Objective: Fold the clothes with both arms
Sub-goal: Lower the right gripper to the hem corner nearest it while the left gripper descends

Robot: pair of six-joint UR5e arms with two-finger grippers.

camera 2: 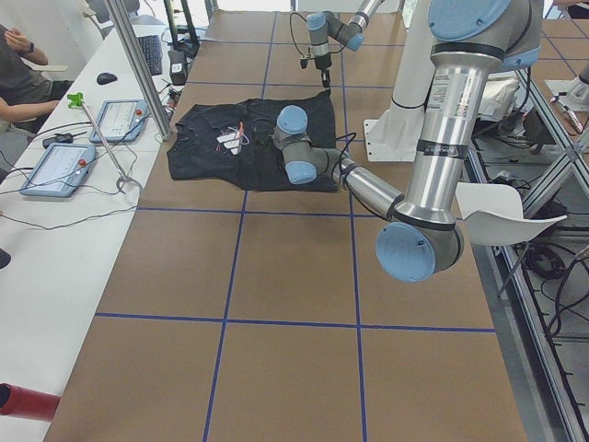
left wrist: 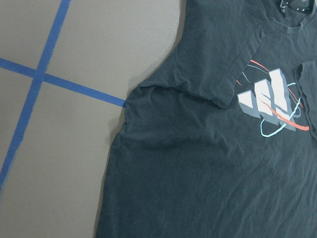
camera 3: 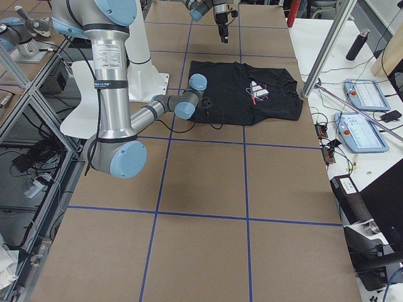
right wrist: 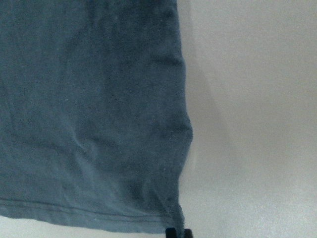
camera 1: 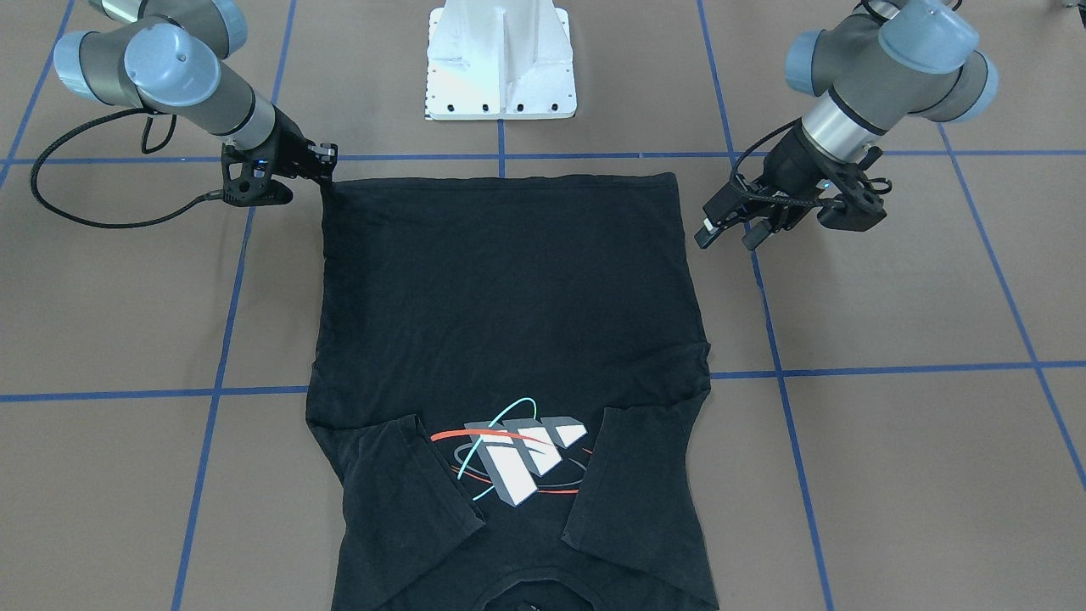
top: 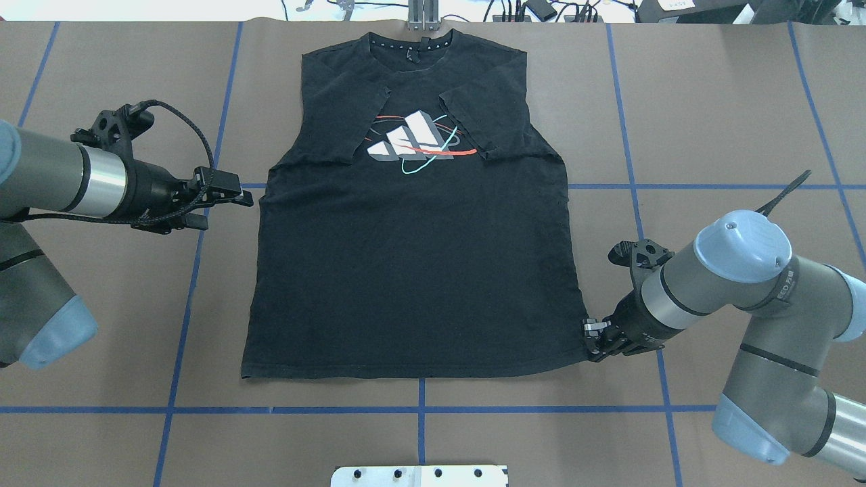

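Note:
The black T-shirt [top: 413,270] lies flat on the brown table with the logo [top: 413,138] up and both sleeves folded in over the chest. It also shows in the front view [camera 1: 509,339]. My right gripper [top: 590,338] is low at the shirt's hem corner on my right side and is shut on that corner [right wrist: 171,218]. In the front view, the right gripper [camera 1: 327,176] touches the same corner. My left gripper [top: 226,196] is open and empty, hovering just off the shirt's left edge at armpit height. In the front view, the left gripper's [camera 1: 727,235] fingers stand apart.
The white base pedestal [camera 1: 501,59] stands at the table's near edge behind the hem. Blue tape lines [top: 419,409] grid the brown table. A side bench with tablets [camera 2: 55,166] and a seated person [camera 2: 14,64] runs along the far side.

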